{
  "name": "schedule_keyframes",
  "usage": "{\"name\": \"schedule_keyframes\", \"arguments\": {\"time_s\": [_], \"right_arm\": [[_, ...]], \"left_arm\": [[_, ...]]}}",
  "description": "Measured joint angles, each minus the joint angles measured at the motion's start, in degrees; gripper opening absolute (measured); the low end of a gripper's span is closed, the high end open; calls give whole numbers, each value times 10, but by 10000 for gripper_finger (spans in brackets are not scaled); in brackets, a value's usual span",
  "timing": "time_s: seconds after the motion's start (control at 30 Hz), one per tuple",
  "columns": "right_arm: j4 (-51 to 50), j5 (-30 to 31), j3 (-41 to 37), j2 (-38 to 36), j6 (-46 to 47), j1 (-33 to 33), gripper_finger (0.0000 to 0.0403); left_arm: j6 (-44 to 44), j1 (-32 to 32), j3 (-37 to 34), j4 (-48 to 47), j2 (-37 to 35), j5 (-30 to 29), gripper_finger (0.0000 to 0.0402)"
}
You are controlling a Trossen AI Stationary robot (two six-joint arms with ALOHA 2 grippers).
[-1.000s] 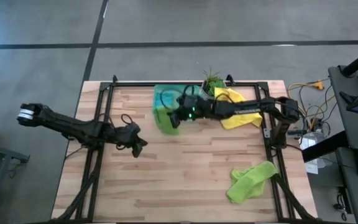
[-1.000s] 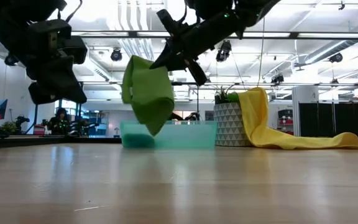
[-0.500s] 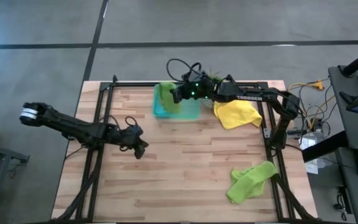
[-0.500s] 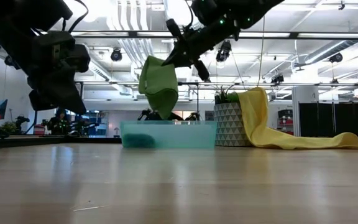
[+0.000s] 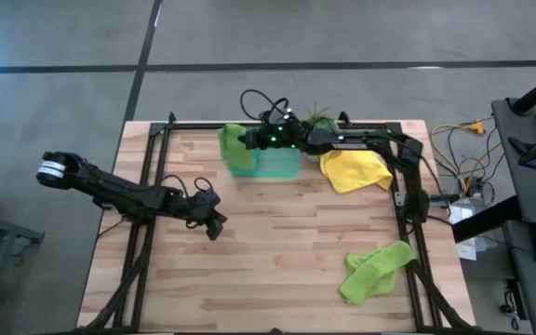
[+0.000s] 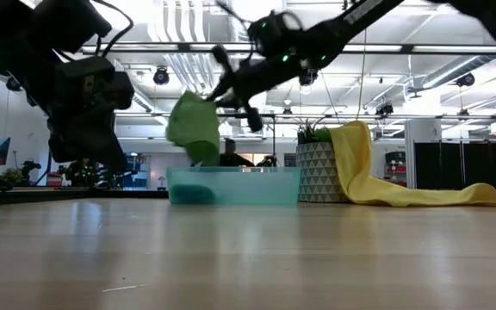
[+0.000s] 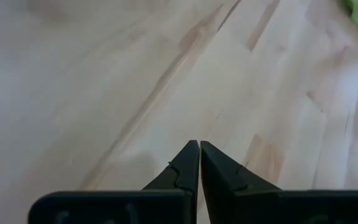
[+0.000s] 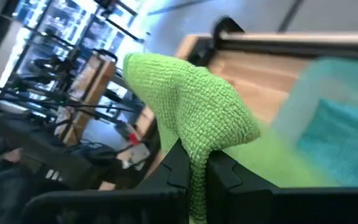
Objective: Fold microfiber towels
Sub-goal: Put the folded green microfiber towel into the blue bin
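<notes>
Lime green towel (image 5: pixel 234 149) hangs pinched in the right gripper (image 5: pixel 247 140), whose fingers are clamped tight on a fold of it, above the left end of the translucent green tray (image 5: pixel 277 164) at the far side of the wooden table (image 5: pixel 277 251). In the low view the cloth droops just over the tray's rim. Inside the tray lies a teal-blue towel (image 8: pixel 347 143). To the tray's right a yellow towel (image 5: pixel 354 169) is draped from a potted plant (image 5: pixel 318 119) down onto the table. A second lime green towel (image 5: pixel 374 270) lies crumpled near the right front corner. The left gripper (image 5: pixel 216 227) hovers over bare wood left of centre, fingers pressed together, holding nothing.
</notes>
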Motion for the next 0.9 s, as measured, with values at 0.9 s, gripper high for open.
{"name": "schedule_keyframes", "arguments": {"time_s": [0.9], "right_arm": [[-266, 37, 141, 94, -41, -21, 13]], "left_arm": [[-5, 0, 0, 19, 13, 22, 0]]}}
